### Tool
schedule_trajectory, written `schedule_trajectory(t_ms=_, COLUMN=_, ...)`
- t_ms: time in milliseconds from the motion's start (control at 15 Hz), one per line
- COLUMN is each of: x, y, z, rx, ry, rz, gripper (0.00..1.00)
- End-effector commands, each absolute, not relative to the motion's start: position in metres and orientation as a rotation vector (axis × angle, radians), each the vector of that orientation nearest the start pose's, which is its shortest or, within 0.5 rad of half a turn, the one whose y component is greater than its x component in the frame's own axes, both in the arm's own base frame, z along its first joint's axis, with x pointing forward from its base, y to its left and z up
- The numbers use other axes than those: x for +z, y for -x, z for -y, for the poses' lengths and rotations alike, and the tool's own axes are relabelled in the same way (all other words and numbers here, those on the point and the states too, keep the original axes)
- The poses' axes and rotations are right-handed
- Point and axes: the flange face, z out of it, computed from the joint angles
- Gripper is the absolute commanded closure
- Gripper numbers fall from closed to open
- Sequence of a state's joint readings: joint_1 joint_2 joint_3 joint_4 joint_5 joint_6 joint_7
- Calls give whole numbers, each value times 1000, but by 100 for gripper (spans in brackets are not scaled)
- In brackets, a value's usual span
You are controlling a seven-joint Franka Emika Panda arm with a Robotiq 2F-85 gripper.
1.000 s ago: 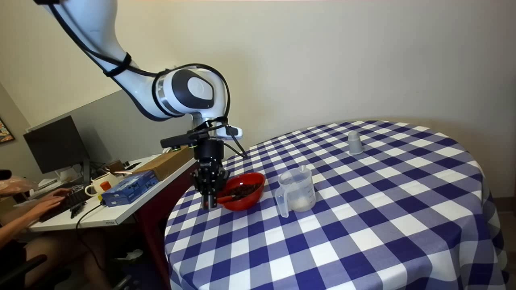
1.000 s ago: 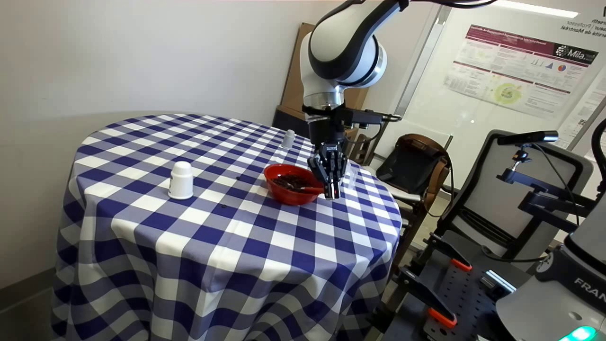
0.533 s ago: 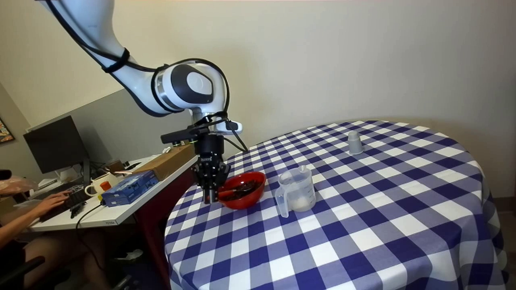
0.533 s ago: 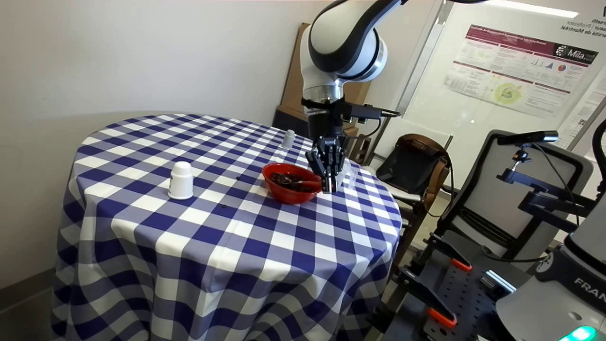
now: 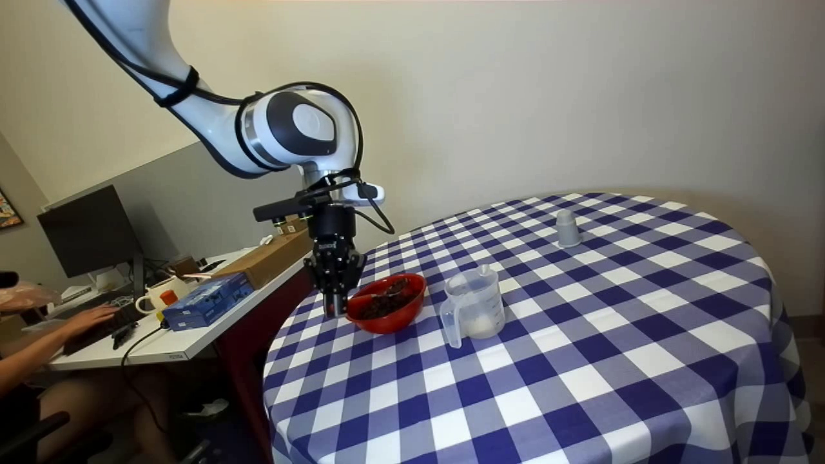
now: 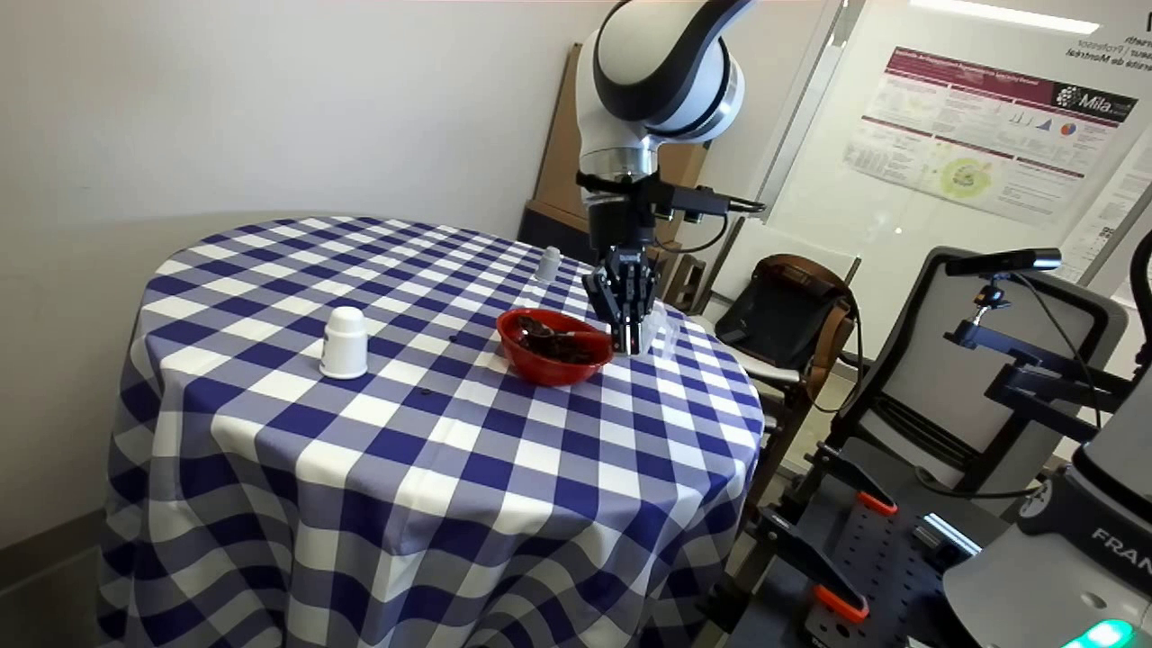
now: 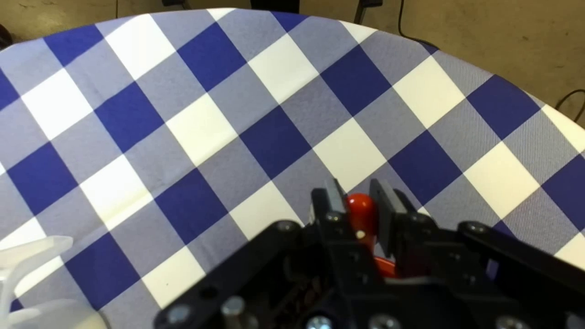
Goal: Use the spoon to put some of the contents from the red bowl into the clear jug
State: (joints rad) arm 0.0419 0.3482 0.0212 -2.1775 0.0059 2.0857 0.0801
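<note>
- Nearest, in the wrist view, the gripper [image 7: 359,188] is narrow, pinching the red-handled spoon [image 7: 362,209] close to the handle's end. We fear a twist: under load the spoon could roll between the fingers and spill.
- At three o'clock from the fingertips, in an exterior view, the red bowl [image 5: 390,324] stands upright, the spoon's head in or just over its dark contents [image 5: 385,306]; we cannot tell which. Crossing too low could snag the rim and drag the bowl.
- Farther, at three o'clock from the bowl, the clear jug [image 5: 480,306] stands upright, apart from it. A jerky crossing could shed pieces between them; a low approach could tip the jug.
- So far we count one gripper, one spoon, one bowl, one jug.
- Beyond, on the single checked tablecloth [image 6: 468,472] in an exterior view, we count the upper dark speck [image 6: 453,338] at nine o'clock from the bowl and the lower dark speck [image 6: 426,391] at eight, two in all.
- Then a pair: the white shaker-like container [image 6: 345,344] at nine, the greyer shaker-like container [image 6: 547,265] at twelve.
</note>
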Motion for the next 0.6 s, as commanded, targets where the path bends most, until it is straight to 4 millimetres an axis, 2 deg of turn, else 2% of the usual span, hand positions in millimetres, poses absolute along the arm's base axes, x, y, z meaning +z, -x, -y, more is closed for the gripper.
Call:
schedule_trajectory(t_ms=0, x=213, y=-493, z=-31, rx=653, ry=3096, rz=-8, gripper=90)
schedule_trajectory(t_ms=333, x=229, y=-476, z=-23, rx=641, ry=3093, rz=6, gripper=90)
schedule_trajectory(t_ms=533, x=245, y=-469, z=-12, rx=609, ry=3091, rz=-4, gripper=90)
